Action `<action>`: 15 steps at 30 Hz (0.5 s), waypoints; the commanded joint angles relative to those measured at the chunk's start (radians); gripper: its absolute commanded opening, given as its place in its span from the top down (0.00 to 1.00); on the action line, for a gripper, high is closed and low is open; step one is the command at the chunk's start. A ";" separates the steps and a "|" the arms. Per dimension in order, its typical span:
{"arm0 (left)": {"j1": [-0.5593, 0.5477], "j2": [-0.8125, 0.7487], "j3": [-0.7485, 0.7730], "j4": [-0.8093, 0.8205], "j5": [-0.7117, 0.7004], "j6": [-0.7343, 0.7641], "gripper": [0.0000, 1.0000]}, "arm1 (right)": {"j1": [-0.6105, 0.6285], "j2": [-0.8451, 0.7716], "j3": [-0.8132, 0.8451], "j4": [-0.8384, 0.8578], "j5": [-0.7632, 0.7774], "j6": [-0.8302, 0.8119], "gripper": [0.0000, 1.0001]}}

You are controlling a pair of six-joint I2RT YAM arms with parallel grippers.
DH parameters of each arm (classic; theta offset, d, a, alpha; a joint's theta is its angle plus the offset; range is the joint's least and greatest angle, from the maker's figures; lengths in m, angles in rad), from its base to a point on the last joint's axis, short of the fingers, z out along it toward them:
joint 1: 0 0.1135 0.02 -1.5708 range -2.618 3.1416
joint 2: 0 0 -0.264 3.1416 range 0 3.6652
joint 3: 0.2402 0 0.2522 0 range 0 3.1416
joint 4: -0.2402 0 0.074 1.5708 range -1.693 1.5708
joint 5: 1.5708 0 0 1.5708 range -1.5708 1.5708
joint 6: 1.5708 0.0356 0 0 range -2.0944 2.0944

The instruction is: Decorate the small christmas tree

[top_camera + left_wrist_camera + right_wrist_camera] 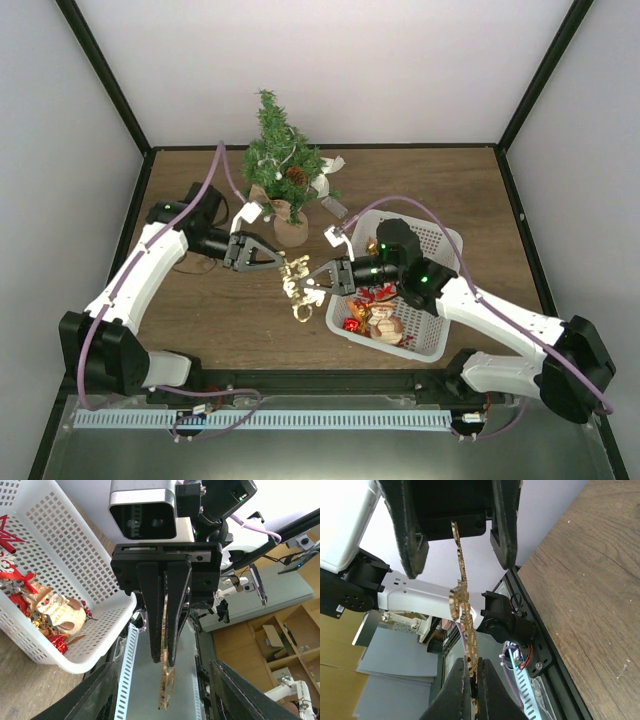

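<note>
The small christmas tree (280, 160) stands at the back middle of the table on its tan base. It carries a pine cone and white ribbon. A flat gold ornament (294, 283) hangs in the air in front of the tree, between the two grippers. My right gripper (312, 277) is shut on one end of it; in the right wrist view (472, 680) the ornament (461, 587) stands edge-on between the pads. My left gripper (282, 262) is open. Its fingers (95, 695) stand wide on either side of the ornament (167, 690) without touching it.
A white perforated basket (440, 240) sits at the right and holds red gift ornaments and a snowman-like figure (385, 325). A small clear plastic piece lies beside the tree's base. White walls with black posts close in the table.
</note>
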 commanded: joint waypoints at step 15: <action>-0.025 -0.002 -0.012 0.002 0.014 0.040 0.91 | 0.012 0.029 0.056 0.028 -0.023 -0.005 0.99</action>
